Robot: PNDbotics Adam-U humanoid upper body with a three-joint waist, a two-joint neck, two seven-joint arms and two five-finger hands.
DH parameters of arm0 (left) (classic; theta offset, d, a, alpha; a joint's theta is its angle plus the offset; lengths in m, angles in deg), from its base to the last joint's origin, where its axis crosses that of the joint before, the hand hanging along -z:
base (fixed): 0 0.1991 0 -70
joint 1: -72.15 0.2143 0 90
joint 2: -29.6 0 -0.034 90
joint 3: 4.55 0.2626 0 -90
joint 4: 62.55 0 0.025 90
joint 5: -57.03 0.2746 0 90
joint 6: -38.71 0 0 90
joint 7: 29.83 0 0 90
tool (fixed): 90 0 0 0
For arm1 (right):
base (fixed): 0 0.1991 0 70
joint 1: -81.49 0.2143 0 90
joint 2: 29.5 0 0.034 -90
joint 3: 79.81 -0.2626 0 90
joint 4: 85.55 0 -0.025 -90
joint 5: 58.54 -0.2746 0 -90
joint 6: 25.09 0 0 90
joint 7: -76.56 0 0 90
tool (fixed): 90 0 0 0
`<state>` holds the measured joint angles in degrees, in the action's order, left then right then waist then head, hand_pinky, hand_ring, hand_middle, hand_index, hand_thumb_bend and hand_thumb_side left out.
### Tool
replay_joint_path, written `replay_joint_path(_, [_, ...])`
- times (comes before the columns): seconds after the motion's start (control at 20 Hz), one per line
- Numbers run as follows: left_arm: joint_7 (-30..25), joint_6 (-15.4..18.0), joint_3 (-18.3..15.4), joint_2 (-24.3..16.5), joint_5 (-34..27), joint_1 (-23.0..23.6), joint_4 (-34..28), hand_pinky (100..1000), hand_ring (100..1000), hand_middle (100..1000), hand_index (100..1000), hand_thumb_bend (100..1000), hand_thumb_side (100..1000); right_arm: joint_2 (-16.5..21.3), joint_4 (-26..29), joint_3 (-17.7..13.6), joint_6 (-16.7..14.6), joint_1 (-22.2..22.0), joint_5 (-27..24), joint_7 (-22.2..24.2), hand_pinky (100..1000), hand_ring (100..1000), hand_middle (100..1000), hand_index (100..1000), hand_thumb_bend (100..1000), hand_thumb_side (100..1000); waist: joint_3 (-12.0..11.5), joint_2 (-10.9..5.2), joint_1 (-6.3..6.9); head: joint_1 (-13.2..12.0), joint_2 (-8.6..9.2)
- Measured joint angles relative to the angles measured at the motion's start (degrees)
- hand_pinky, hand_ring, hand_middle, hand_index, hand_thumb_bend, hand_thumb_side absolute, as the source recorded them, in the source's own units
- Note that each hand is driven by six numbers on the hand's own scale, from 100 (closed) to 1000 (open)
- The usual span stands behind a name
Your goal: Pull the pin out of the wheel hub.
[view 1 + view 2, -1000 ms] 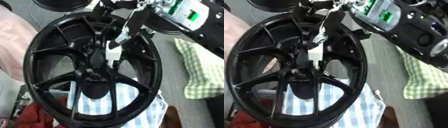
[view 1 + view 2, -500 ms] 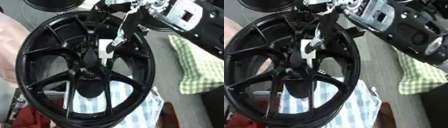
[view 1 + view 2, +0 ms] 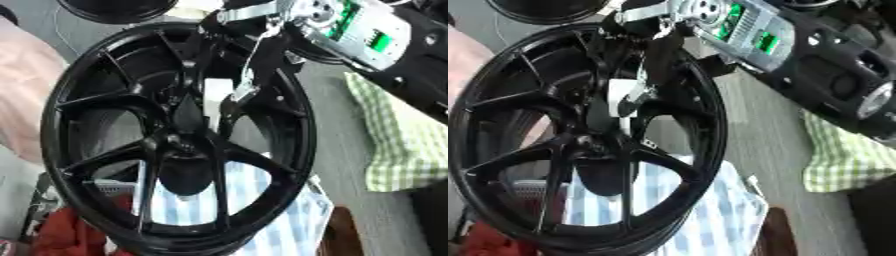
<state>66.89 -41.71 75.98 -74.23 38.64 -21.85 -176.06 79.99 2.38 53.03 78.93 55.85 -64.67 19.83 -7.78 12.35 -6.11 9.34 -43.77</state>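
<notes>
The right eye view shows more of the right arm (image 3: 833, 65): its black forearm shell with a round silver joint runs down to the picture's right edge, and two green patches sit on the silver wrist block. The left eye view cuts that arm off sooner but shows more of the green-and-white checked cloth (image 3: 407, 145) on the grey floor (image 3: 350, 165) to the right of the wheel, and more of a pale pink cloth (image 3: 26, 90) at the left edge. The wheel hub (image 3: 179, 145) is a glossy black spoked rim, filling most of both views, tilted, lying over a blue-and-white checked cloth (image 3: 262, 220) with a red cloth (image 3: 66, 232) at lower left. The right hand (image 3: 254, 55) reaches down from the upper right over the upper spokes; its dark fingers and a silver link hang over a small white piece, the pin (image 3: 213, 102), which sits just above the hub's centre. Whether the fingers close on the pin or only touch it cannot be told. A second black rim (image 3: 118, 7) shows at the top edge.
</notes>
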Motion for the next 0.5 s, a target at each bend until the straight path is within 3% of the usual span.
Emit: replay_joint_path(0.5, [0.0, 0.0, 0.0, 0.0, 0.0, 0.0, 0.0, 751, 700, 746, 813, 139, 824, -0.1, -0.6, 0.3, 1.2, -0.9, 1.4, 0.2, 873, 867, 623, 841, 721, 199, 0.5, 0.01, -0.02, -0.5, 0.0])
